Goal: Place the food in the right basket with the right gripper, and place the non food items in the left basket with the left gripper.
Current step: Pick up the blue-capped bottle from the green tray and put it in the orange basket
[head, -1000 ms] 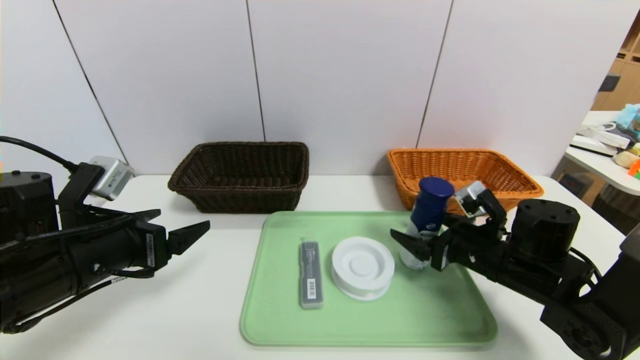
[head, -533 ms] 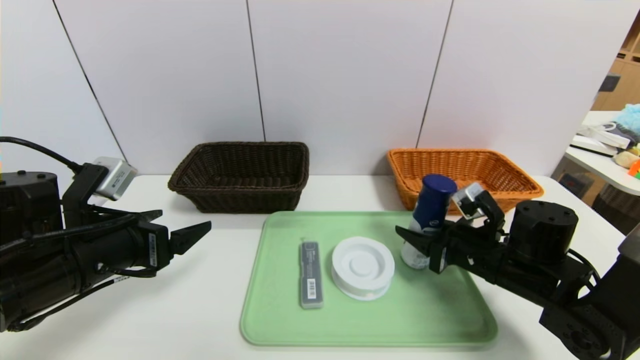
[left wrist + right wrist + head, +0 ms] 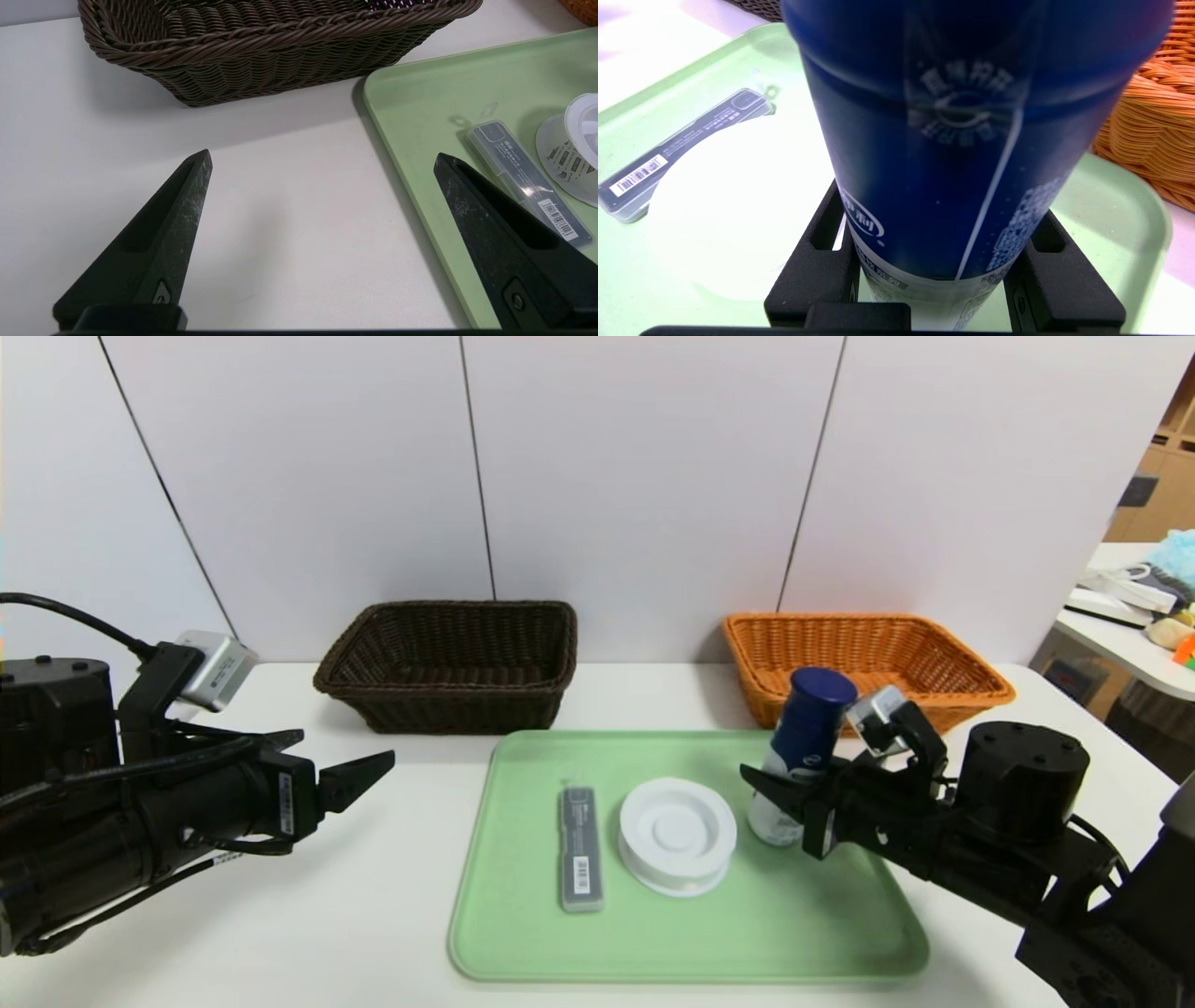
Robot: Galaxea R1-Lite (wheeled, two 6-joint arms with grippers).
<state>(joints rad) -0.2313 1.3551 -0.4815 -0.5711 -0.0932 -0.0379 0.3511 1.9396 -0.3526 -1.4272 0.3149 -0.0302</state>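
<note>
At centre right of the head view, our black right gripper (image 3: 778, 791) is clenched on the tall navy-capped, white-bodied bottle (image 3: 795, 753), which leans slightly on the pale green plastic tray (image 3: 691, 952), in front of the orange wicker basket (image 3: 971, 681). At left, our black left gripper (image 3: 322, 765) hovers with fingers spread, holding nothing.

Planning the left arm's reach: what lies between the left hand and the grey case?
Head view: only bare table and tray rim between left hand and grey case.
</note>
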